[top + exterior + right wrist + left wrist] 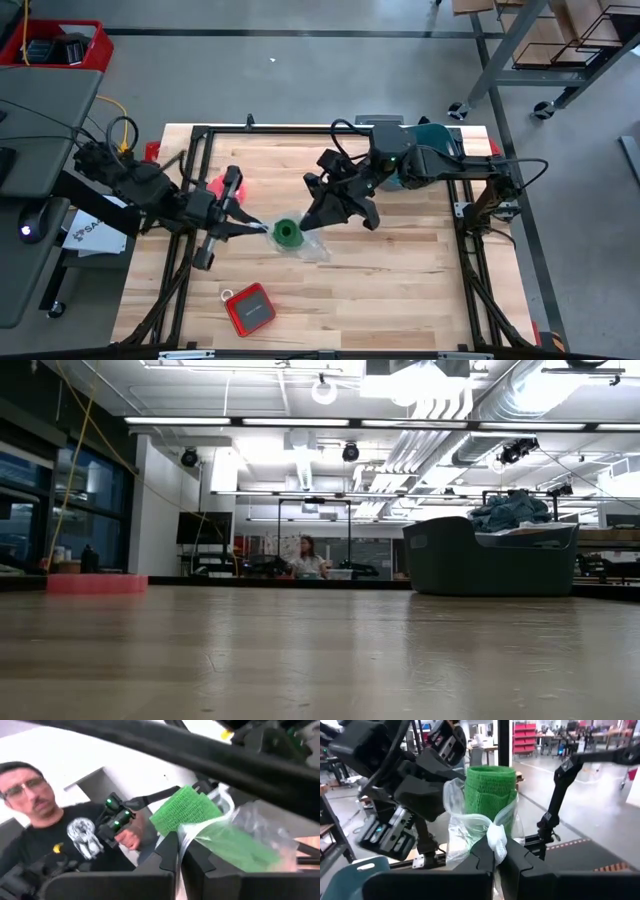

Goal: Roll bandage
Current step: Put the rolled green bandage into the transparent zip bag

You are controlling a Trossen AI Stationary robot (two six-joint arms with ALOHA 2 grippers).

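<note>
The bandage (287,233) is a stubby bright green roll, partly inside a clear plastic wrapper (312,248), near the table's middle. My left gripper (258,227) is just left of the roll and shut on the wrapper. My right gripper (312,218) is just right of it and also shut on the wrapper. In the left wrist view the roll (490,785) stands up out of the wrapper (470,827). In the right wrist view the roll (184,810) pokes out of the wrapper's open end (250,840). Neither shows in the low view. My left gripper pinches a bunched bit of the clear wrapper (496,839) between its two fingers, on the roll's left side, coming about level from the table's left. The roll sits in the wrapper just beyond the fingertips. My right gripper pinches a gathered edge of the clear wrapper (183,836) between its two fingers, beside the roll, coming from the table's right. The rest of the wrapper trails off loosely past the fingers.
A pink-red ring (215,187) lies behind my left gripper. A red case (248,307) lies near the front edge. The teal tub (432,140) stands at the back right under my right arm. A person with a hand-held controller (117,822) shows beyond the table.
</note>
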